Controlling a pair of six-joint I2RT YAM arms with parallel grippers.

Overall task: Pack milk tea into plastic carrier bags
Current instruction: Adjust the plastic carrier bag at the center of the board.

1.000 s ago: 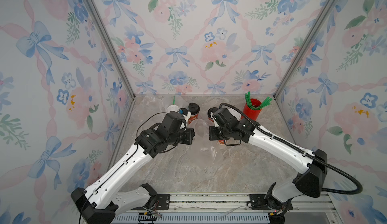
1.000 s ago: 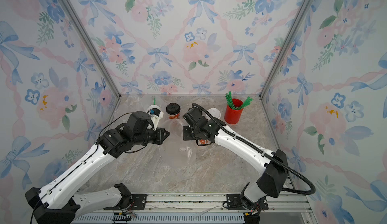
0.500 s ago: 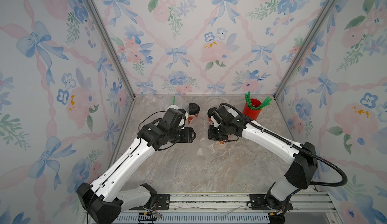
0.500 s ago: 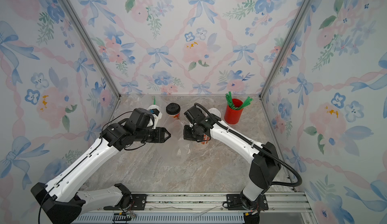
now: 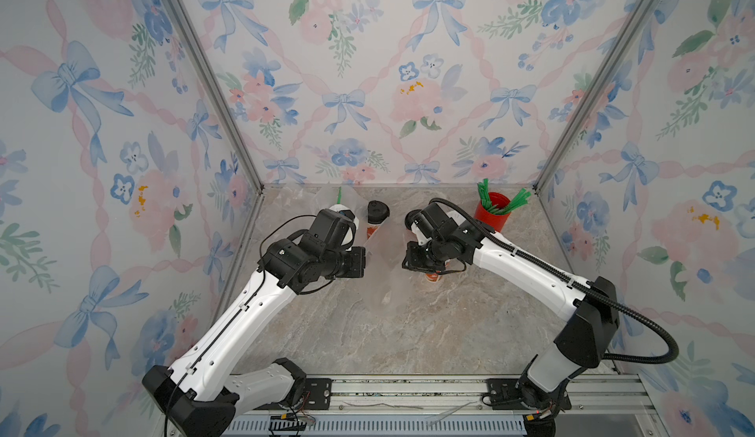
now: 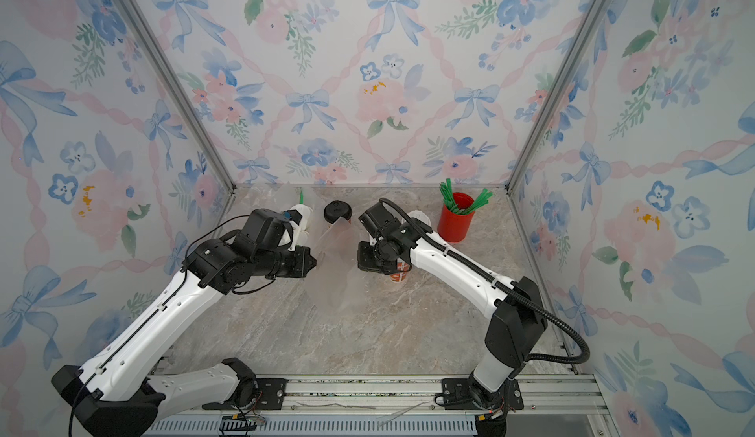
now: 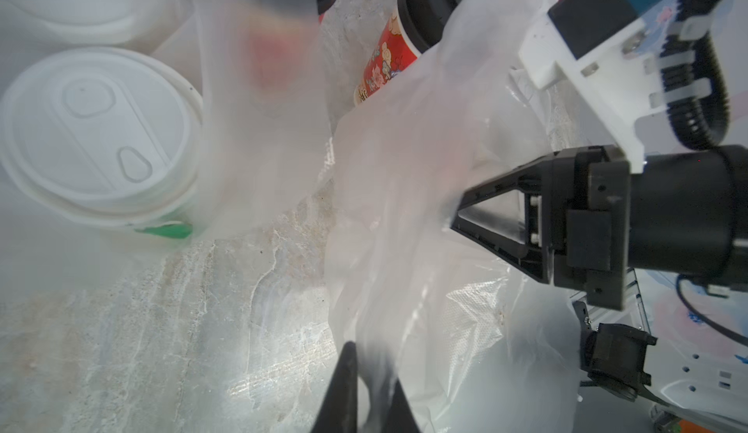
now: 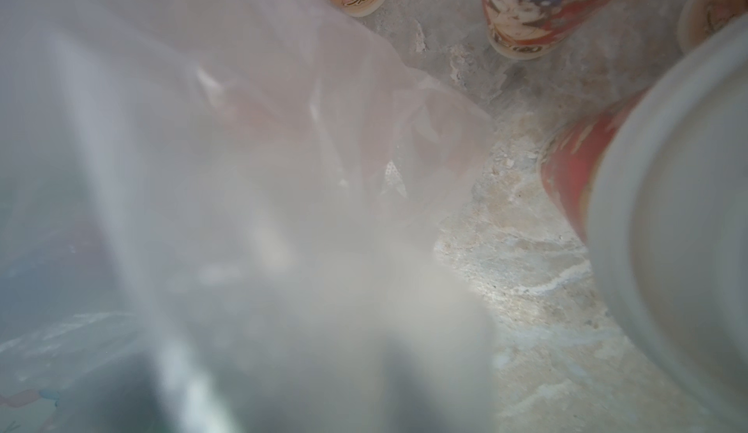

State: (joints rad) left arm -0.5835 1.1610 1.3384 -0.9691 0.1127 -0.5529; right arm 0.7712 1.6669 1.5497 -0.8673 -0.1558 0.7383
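Note:
A clear plastic carrier bag (image 5: pixel 386 251) (image 7: pixel 404 208) hangs between my two grippers above the marble table (image 5: pixel 388 333). My left gripper (image 7: pixel 369 386) (image 5: pixel 365 261) is shut on a fold of its film. My right gripper (image 5: pixel 404 257) (image 7: pixel 455 212) is at the bag's opposite side. The film blurs its jaws in the right wrist view, where the bag (image 8: pixel 243 168) fills most of the picture. Milk tea stands around: a black-lidded red cup (image 5: pixel 378 212) (image 7: pixel 388 63), a white-lidded cup (image 7: pixel 97 135) by my left wrist, and a red cup (image 5: pixel 432 276) under my right gripper.
A plain red cup of green straws (image 5: pixel 492 212) stands at the back right corner. Close to my right wrist are more printed cups (image 8: pixel 522 10) and a white-lidded one (image 8: pixel 668 228). Flowered walls (image 5: pixel 122 169) close in three sides.
Half a second ago my left gripper's jaws were already shut on the bag. My left gripper has moved a little to the left, and my right has sunk a little and turned.

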